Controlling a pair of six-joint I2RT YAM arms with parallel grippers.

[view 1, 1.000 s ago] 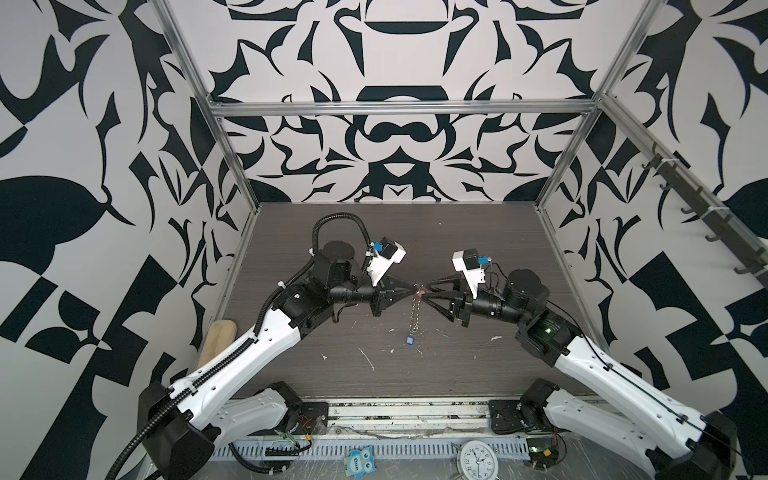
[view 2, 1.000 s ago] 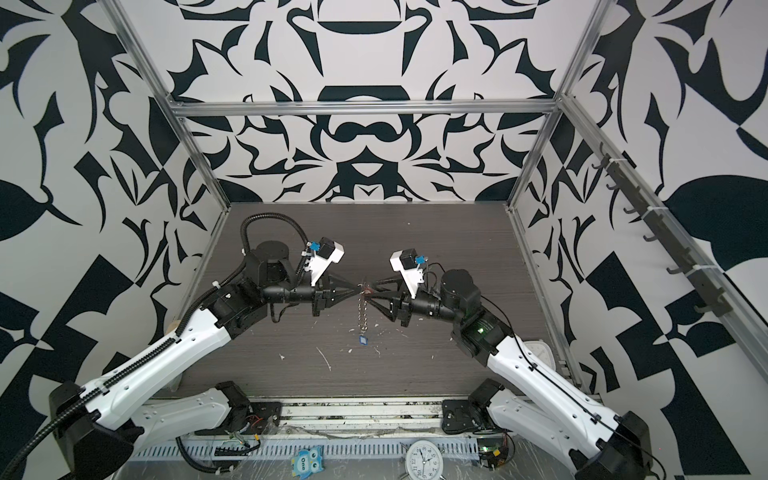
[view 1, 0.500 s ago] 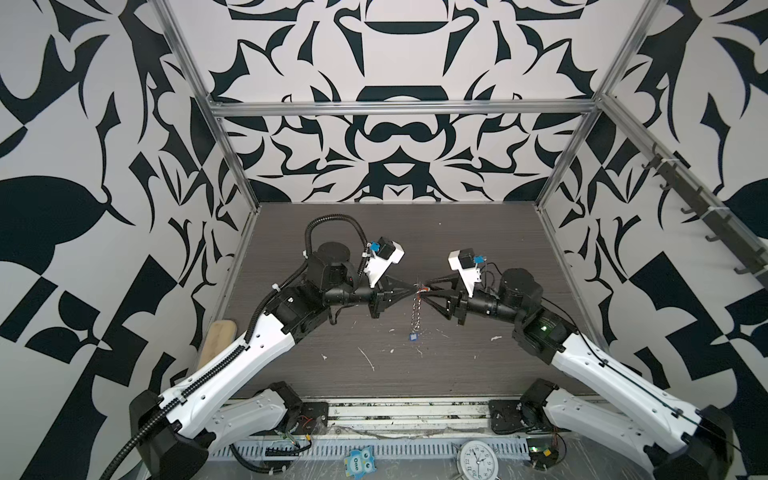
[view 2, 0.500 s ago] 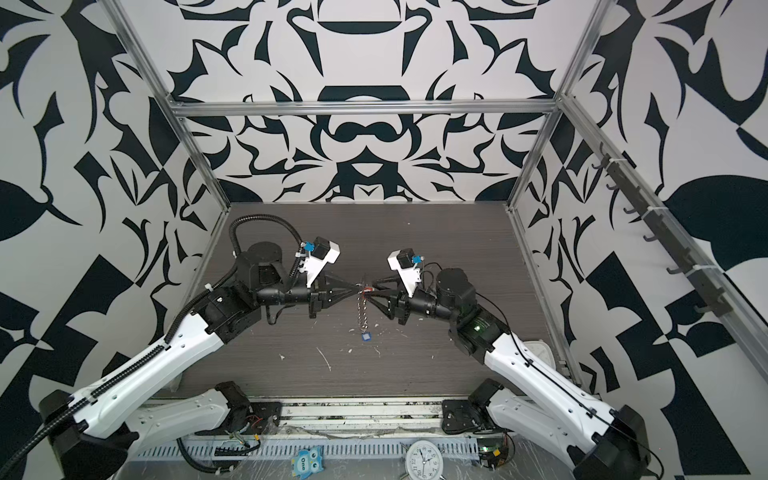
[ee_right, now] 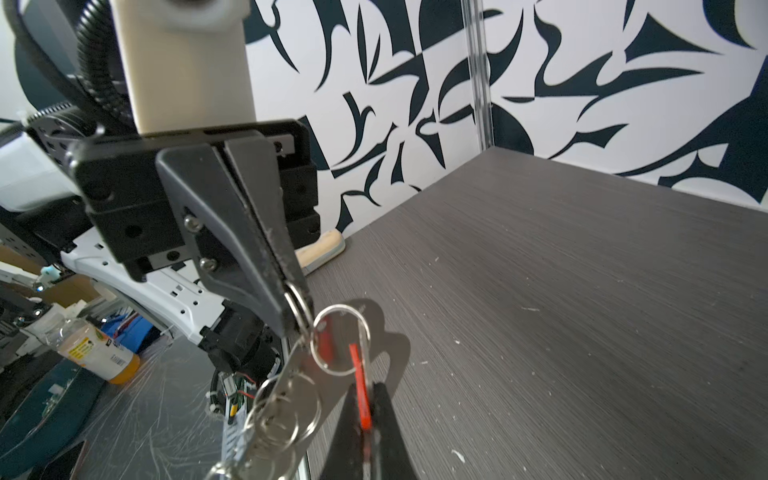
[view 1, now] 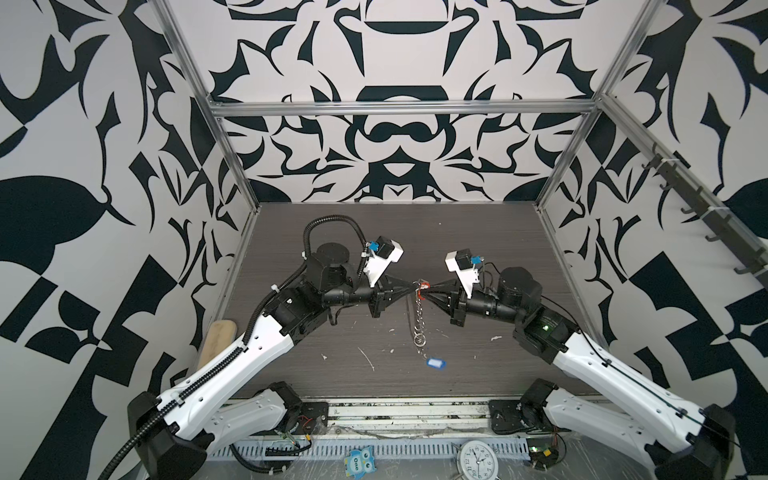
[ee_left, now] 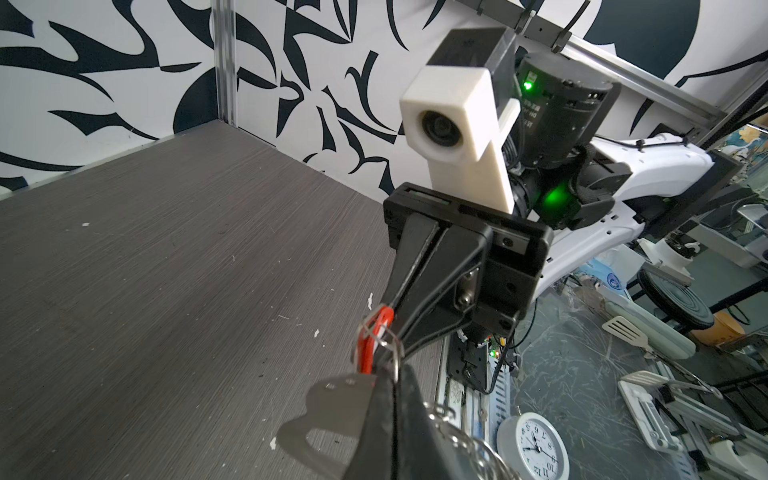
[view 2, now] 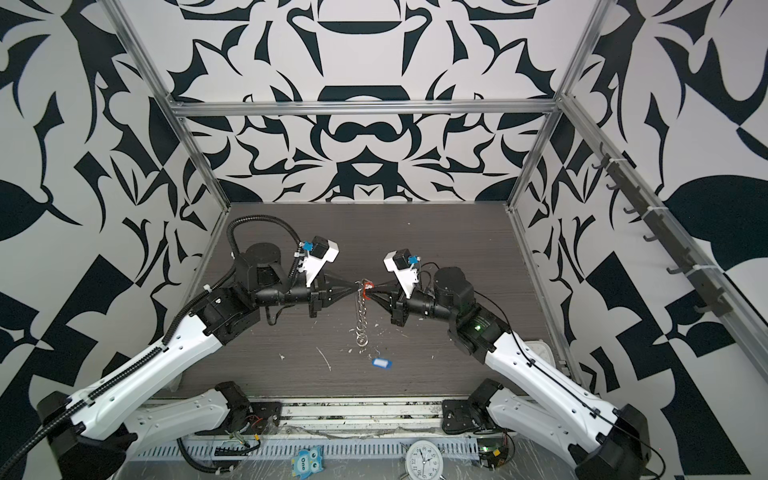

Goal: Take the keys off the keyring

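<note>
Blue key (view 1: 436, 363) hangs above flecked grey table (view 1: 490, 249); left tool (ee_right: 297, 311) grips keyring (ee_left: 332, 415), right tool (ee_left: 392, 322) red key (ee_right: 360, 386).

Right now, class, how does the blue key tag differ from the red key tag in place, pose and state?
The blue key tag hangs above the table, white window up; the red key tag is held up in the air. The blue one dangles free, still on the keyring's chain; the red one is clamped in the right gripper, against the keyring. Both are small plastic tags.
</note>
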